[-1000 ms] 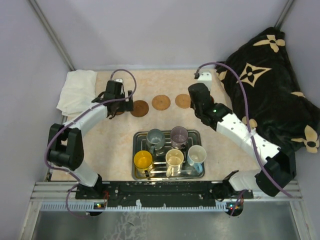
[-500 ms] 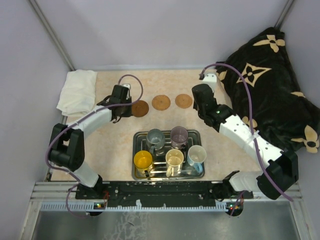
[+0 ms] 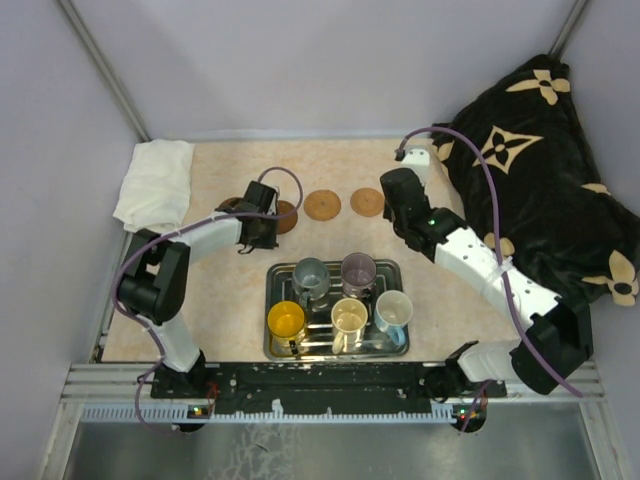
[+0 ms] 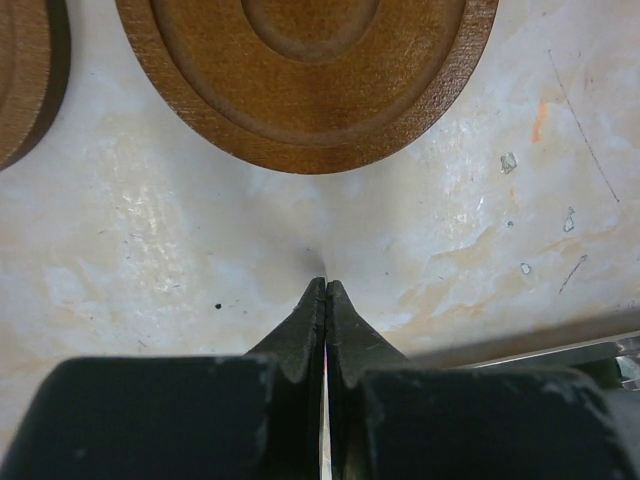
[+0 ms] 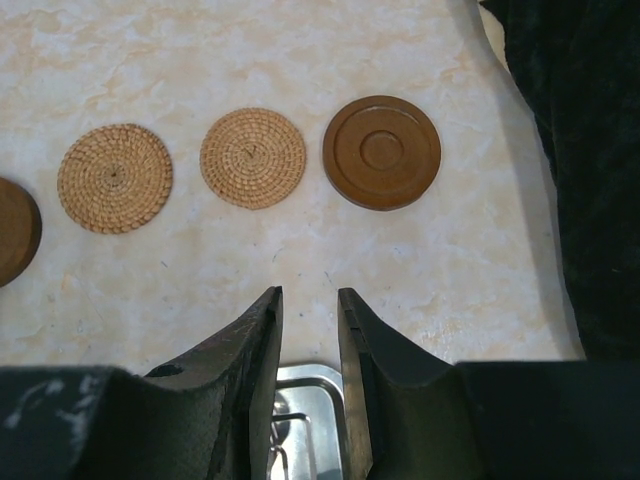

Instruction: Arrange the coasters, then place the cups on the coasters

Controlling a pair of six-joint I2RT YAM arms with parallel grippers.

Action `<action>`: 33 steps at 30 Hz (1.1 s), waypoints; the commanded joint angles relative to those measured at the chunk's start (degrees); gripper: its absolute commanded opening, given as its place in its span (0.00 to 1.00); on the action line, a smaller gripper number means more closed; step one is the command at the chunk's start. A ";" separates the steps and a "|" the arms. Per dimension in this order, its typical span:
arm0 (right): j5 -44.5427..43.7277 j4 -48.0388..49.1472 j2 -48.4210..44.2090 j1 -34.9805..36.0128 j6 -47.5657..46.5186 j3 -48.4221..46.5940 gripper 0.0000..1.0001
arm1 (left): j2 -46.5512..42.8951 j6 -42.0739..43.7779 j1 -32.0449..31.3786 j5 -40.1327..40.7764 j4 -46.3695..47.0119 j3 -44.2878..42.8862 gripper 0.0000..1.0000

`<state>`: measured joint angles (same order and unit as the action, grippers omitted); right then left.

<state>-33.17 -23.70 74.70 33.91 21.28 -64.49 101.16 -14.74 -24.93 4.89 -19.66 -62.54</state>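
Closing just done: left pincer point(image 4: 326, 285) now pressed together, empty, drawn back, dark coaster point(image 4: 305, 70) flat on the worktop point(image 4: 450, 200) just ahead. Right pincer point(image 5: 308, 292) slightly spread, pinching nothing, woven coasters point(image 5: 252, 157) ahead in the row. Arranging seemingly finished; cups point(image 3: 349, 318) still in the tray point(image 3: 272, 270) behind, likely next.

The top external view looks steeply down from above and behind the arm bases over the whole worktop point(image 3: 220, 300) and tray point(image 3: 336, 353). The left wrist view sits very close to the worktop, just beyond the tray's far-left corner. The right wrist view, higher and beyond the tray's far edge, shares the coasters point(image 5: 252, 157) with the top view.
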 commanded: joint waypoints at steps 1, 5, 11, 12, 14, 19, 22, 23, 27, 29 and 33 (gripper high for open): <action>-0.79 1.30 -0.72 0.02 1.05 -0.77 0.30 | 1.15 -0.80 -0.59 -0.38 0.32 -1.89 0.00; -1.50 1.53 -1.23 0.08 0.71 -0.34 0.30 | 2.87 -0.66 -0.58 -0.09 0.77 -2.96 0.00; -2.75 1.98 -2.19 0.07 0.28 0.32 0.29 | 5.44 -0.54 -0.56 0.48 1.81 -4.18 0.00; -3.27 1.93 -2.33 0.03 0.18 0.45 0.28 | 5.91 -0.42 -0.60 0.56 1.82 -4.43 0.00; -4.08 1.98 -2.60 0.06 -0.07 0.65 0.27 | 6.93 -0.25 -0.58 0.65 1.67 -5.19 0.00; -4.58 2.14 -2.91 0.02 -0.62 0.94 0.23 | 8.94 -0.02 -0.58 1.30 1.20 -6.68 0.00; -4.80 2.20 -2.89 0.02 -0.62 1.14 0.21 | 10.00 0.13 -0.63 1.82 1.14 -7.18 0.00; -4.80 2.25 -2.96 0.03 -0.62 1.16 0.19 | 10.31 0.15 -0.58 2.15 1.16 -7.30 0.00; -4.58 2.43 -3.11 0.01 -1.05 1.19 0.16 | 11.85 0.71 -0.57 2.82 1.09 -8.05 0.00; -4.63 2.43 -3.23 0.02 -1.06 1.19 0.15 | 12.39 0.96 -0.59 3.02 1.09 -8.46 0.00; -4.67 2.42 -3.41 0.01 -1.06 1.43 0.15 | 13.35 1.69 -0.55 4.04 0.87 -9.50 0.02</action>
<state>-36.16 -23.55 73.87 33.89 20.58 -63.24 110.87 -14.46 -25.36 7.25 -16.60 -71.94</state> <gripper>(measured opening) 0.152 0.014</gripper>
